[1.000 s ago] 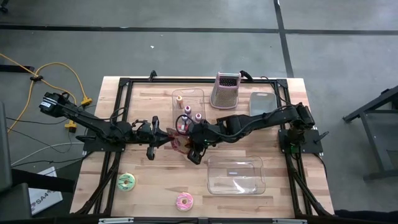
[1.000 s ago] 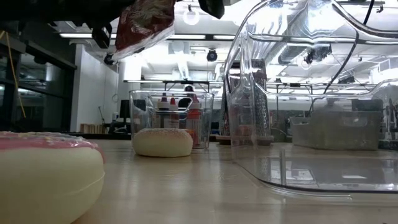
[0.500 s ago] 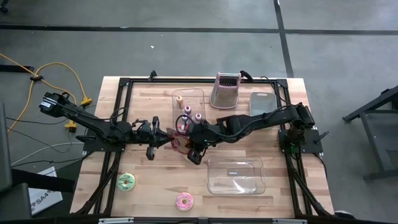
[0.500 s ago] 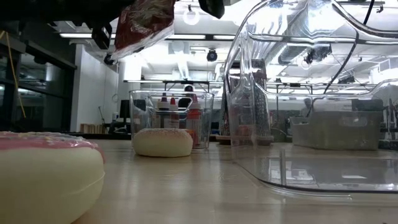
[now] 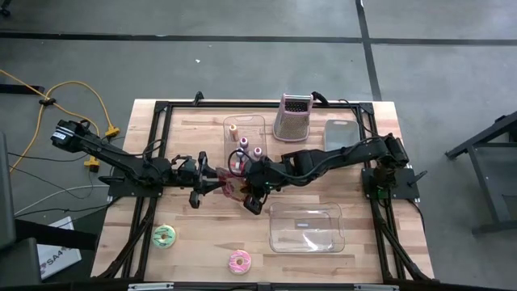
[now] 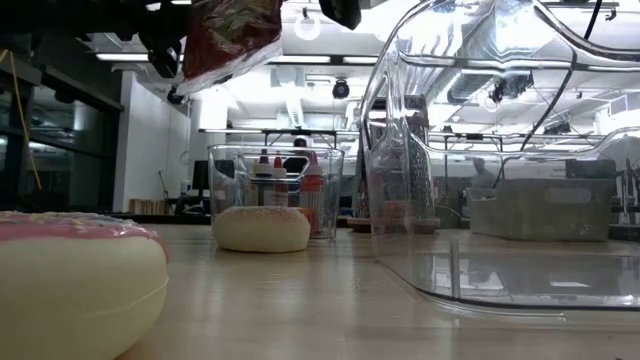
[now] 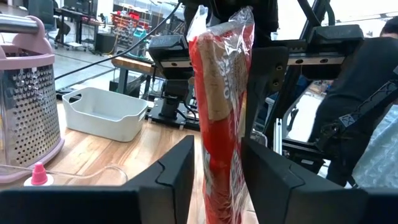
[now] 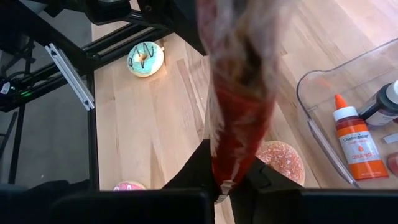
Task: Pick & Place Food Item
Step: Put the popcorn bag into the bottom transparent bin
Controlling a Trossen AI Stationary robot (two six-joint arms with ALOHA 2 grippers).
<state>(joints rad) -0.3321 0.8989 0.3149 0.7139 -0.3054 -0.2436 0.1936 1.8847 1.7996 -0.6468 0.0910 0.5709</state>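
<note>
- Bag (image 5: pixel 233 187) of food, red with clear wrap, hangs in the air at centre frame of the high view, between the two grippers and clear of the table (image 5: pixel 186 242).
- Right gripper (image 8: pixel 231 182): fingers pressed together, pinching one end of the bag; the bag's long axis runs straight away from the fingertips.
- Left gripper (image 7: pixel 214 168): fingers spread, one either side of the bag with a gap showing on both sides; judged no longer gripping.
- Bag's weight therefore appears to rest on the right arm alone.
- Tray (image 5: pixel 307 227), clear, lies lower right of the bag in the high view, on the right arm's side; judged the likely drop point.
- Right arm is the nearer; the left can stay where it is, open.
</note>
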